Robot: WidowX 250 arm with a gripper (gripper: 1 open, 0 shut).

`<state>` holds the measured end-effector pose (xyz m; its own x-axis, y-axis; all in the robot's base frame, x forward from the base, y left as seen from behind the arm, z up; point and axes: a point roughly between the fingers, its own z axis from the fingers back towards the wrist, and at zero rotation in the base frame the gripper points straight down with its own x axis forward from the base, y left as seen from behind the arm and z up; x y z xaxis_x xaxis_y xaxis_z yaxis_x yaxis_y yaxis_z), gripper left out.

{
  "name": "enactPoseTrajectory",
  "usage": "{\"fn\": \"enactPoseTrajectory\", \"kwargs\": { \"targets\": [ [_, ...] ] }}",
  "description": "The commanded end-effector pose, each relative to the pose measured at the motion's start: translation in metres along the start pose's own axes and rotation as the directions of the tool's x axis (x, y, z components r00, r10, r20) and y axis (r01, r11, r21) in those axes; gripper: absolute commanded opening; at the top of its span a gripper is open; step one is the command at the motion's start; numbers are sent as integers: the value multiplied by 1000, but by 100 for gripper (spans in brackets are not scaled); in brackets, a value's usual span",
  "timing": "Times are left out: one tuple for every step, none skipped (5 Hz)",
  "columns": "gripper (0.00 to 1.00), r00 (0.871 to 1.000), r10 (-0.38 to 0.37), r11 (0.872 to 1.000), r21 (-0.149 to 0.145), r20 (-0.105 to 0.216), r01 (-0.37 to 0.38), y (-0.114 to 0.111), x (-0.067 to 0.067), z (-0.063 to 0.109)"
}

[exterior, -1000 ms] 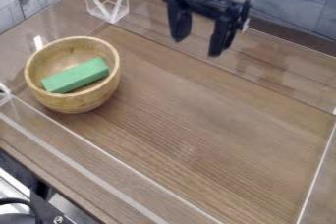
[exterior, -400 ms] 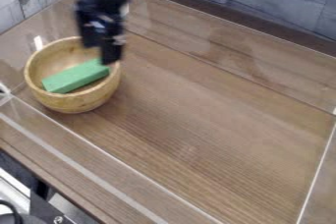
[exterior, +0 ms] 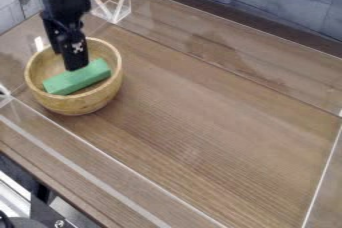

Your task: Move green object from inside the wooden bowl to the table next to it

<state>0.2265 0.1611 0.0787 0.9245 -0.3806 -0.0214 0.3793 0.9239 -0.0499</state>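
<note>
A bright green object [exterior: 76,79], a flat bar, lies inside the light tan wooden bowl [exterior: 100,93] at the left of the brown wood-grain table [exterior: 214,112]. My black gripper [exterior: 70,52] hangs pointing down over the bowl, its fingertips [exterior: 78,56] just above the bar's far end and inside the rim line. The jaws stand open with nothing between them. The arm hides part of the bowl's far rim.
Low clear plastic walls [exterior: 160,194] run along the table's edges. A clear plastic corner piece [exterior: 118,8] stands at the back behind the arm. A grey plank wall lies beyond the table.
The gripper has swung from the back middle of the table leftward and down to over the bowl. The green object and the bowl have not moved.
</note>
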Motion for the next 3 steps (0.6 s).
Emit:
{"fn": "enactPoseTrajectory", "kwargs": {
  "targets": [
    [100,999,-17,998,60,36,14,21,12,5],
    [100,998,44,997,61,43,-47,14,20,-4],
    [100,993,107,993,53,48,-109,7,27,-12]
  ]
}}
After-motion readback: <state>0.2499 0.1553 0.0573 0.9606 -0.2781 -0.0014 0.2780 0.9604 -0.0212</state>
